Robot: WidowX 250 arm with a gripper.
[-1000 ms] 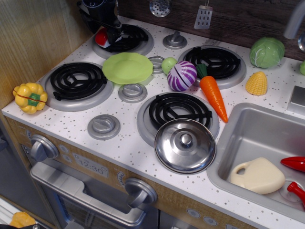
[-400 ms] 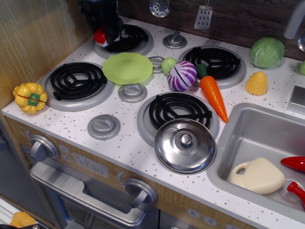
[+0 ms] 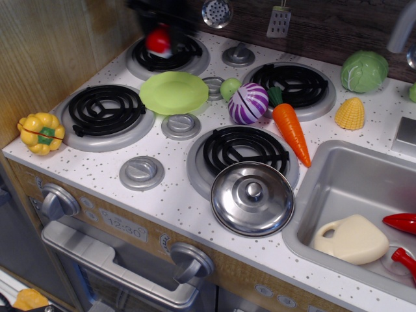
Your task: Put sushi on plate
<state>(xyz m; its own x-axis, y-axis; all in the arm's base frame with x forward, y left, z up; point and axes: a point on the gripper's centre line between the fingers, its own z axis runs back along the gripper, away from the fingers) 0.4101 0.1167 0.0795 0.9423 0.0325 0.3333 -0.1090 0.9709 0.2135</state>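
The sushi [image 3: 158,41], a small piece with a glossy red top and a white base, hangs just above the back-left burner [image 3: 168,57]. My gripper [image 3: 162,27] is a dark, blurred shape at the top edge, closed on the sushi from above; most of it is out of frame. The light-green plate [image 3: 173,92] lies bare on the counter between the burners, a short way in front of the sushi.
A purple-and-white cabbage ball [image 3: 247,103], a small green piece [image 3: 229,88] and a carrot [image 3: 290,132] lie right of the plate. A steel lid [image 3: 252,198] rests on the front burner. A yellow squash [image 3: 41,132] is far left, a sink [image 3: 338,170] right.
The sushi has risen off the left edge of the back-left burner and moved right and up with the gripper, which has pulled up toward the top edge.
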